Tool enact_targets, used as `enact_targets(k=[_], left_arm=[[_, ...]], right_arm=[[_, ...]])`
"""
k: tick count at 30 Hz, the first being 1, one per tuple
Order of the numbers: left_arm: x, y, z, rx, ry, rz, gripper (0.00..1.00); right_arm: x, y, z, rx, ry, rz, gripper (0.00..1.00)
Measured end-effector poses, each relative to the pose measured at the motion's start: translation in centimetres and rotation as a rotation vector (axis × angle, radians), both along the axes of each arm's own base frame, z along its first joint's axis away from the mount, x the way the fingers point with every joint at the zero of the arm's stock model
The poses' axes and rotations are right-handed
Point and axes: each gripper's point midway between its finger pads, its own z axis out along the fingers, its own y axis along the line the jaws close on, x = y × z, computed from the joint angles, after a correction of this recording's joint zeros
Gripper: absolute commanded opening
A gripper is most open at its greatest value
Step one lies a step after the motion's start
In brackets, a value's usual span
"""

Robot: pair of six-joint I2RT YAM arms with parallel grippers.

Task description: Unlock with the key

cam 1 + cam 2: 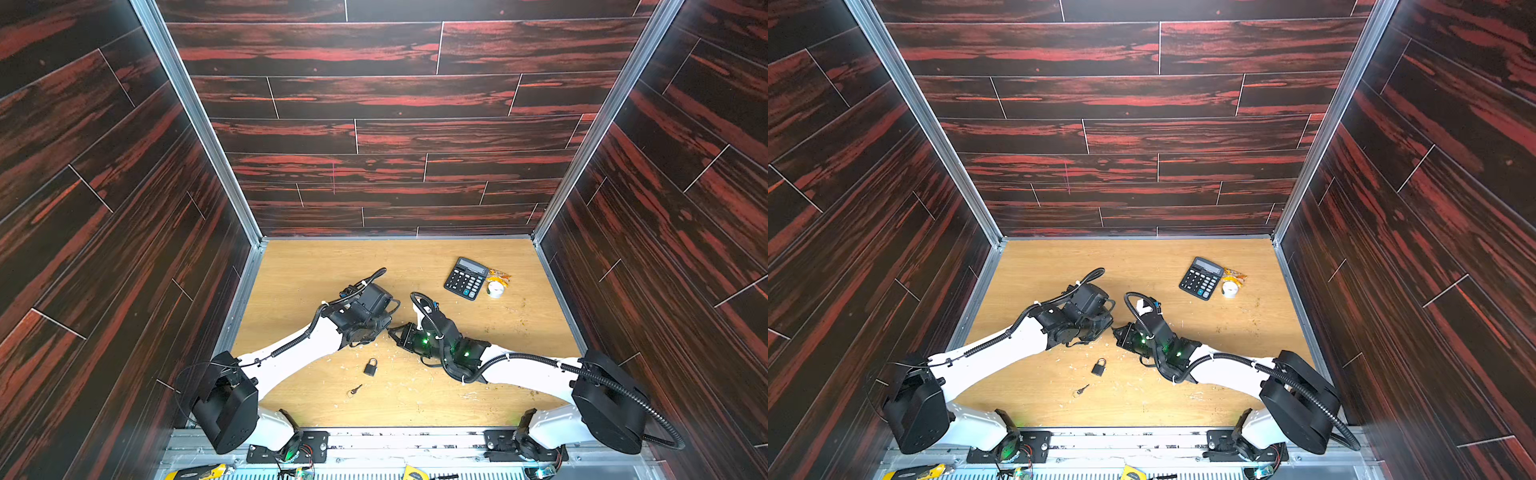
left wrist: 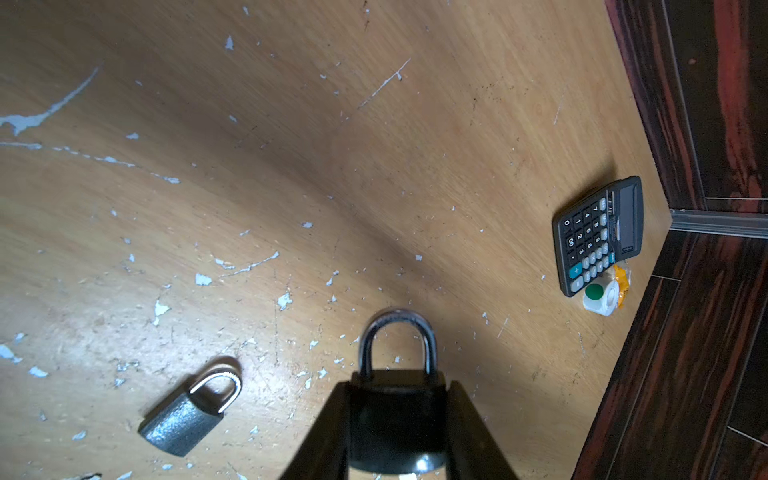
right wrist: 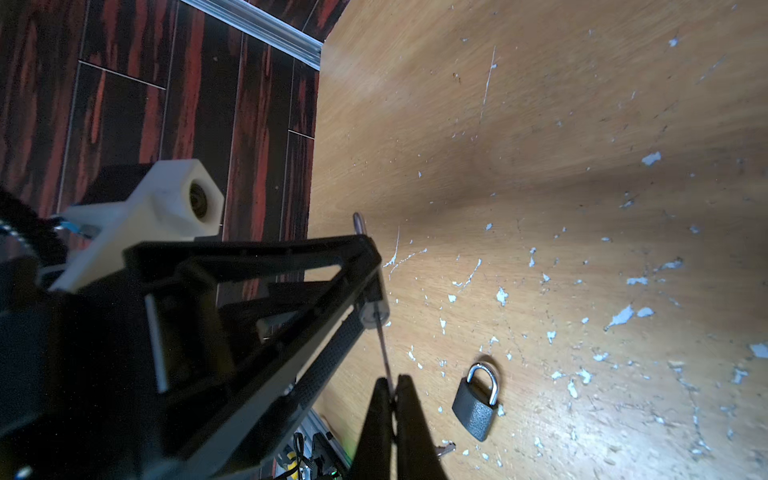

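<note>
Closest to the left wrist lens, a black padlock (image 2: 397, 415) sat clamped across its body between the 2 fingers (image 2: 328, 432) of the left gripper (image 2: 399, 388), its shackle (image 2: 395, 318) standing clear of them. On the table (image 1: 316, 270), toward the front edge, a loose key (image 1: 355, 390) lay flat, its long axis slanting from front-left to back-right. Just behind and right of it a grey padlock (image 1: 370, 368) lay on its side, shackle toward the back wall. Further right, at mid-table and above the wood, the 2 grippers met tip to tip. The right gripper (image 3: 391, 384) was pinched tight on the key (image 3: 384, 353), which showed only as a thin edge-on shaft. Its long axis ran in line with the black padlock's, pointing left from the fingers to the round grey end opposite the shackle, where its tip touched; how deep it sat could not be told. Well apart, at the back right, a calculator (image 1: 466, 277) lay with a tape roll (image 1: 495, 288) and an orange wrapper (image 1: 498, 275) just beside it.
</note>
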Motion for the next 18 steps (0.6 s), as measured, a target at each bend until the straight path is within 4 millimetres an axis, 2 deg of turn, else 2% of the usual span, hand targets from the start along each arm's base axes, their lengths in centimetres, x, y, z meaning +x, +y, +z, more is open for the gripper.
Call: enact_targets(k=[12, 18], left_arm=[[-0.17, -0.05, -0.11, -0.062, 0.046, 0.082, 0.0], [0.16, -0.37, 0.17, -0.105, 0.046, 0.121, 0.0]], right_arm=[[-0.54, 0.11, -0.16, -0.062, -0.046, -0.062, 0.0], [0.04, 0.02, 0.19, -0.094, -0.077, -0.091, 0.0]])
